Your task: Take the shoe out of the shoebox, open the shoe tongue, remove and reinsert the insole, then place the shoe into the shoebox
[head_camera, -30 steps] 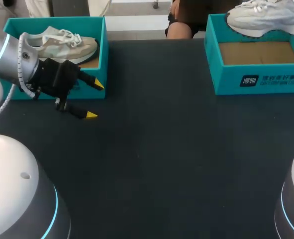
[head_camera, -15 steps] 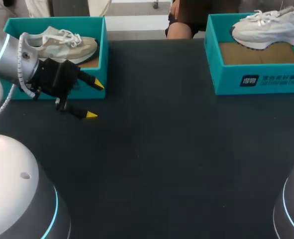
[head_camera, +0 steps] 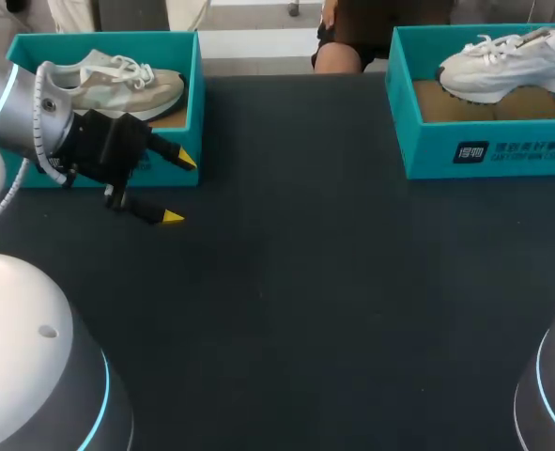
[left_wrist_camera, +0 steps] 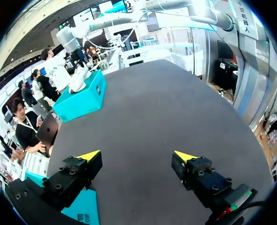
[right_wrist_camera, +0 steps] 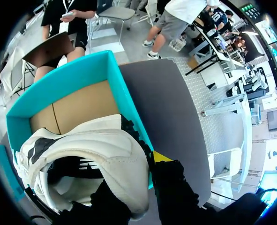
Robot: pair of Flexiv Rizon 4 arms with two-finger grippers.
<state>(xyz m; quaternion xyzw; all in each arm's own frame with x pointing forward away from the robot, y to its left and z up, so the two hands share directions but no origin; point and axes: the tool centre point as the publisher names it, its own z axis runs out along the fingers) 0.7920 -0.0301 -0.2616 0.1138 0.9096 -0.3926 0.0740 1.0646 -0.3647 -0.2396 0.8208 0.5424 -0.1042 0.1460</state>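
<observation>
Sinking lower into teal cardboard shoebox (head_camera: 484, 150): white mesh sneaker (head_camera: 502, 68), pinched by right jaws; left jaws spread above dark desk (head_camera: 305, 282).

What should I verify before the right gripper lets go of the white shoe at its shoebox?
1. right gripper shut on the white shoe at its heel: ok.
2. Shoe's toe inside the right shoebox: ok.
3. Heel clear of the box wall: cannot tell.
4. Sole resting on the box floor: cannot tell.
5. left gripper open and far from that box: ok.
</observation>
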